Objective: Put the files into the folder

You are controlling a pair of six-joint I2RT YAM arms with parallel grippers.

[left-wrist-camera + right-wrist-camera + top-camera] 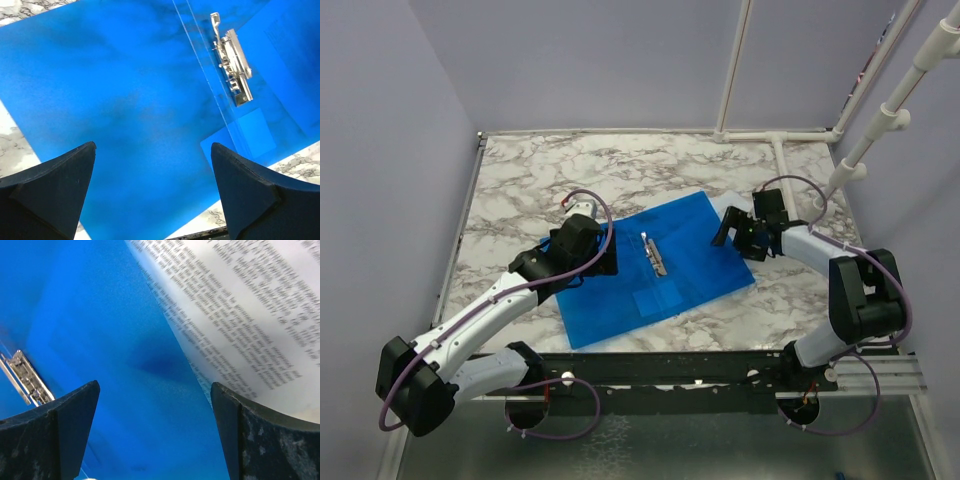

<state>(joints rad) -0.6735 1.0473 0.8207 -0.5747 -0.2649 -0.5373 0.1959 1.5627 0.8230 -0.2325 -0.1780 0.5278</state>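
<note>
Top view alone gives the whole layout: folder (pixel 660 270) open flat mid-frame on the marbled counter (pixel 520 170), metal clip (pixel 655 255) along the spine. Right wrist view brings up the files (pixel 250 305), upper right of frame, overlapping the blue; dense print, too blurred to read. Left wrist view shows a paler rectangle (pixel 255 132) below the clip, no writing legible. Over the folder's left half, left fingers (pixel 55 195) spread wide, gripping nothing; at its upper right, right fingers (pixel 55 435) likewise wide and empty.

Black txt on files (pixel 260 315), seemingly too blurred to read.
</note>
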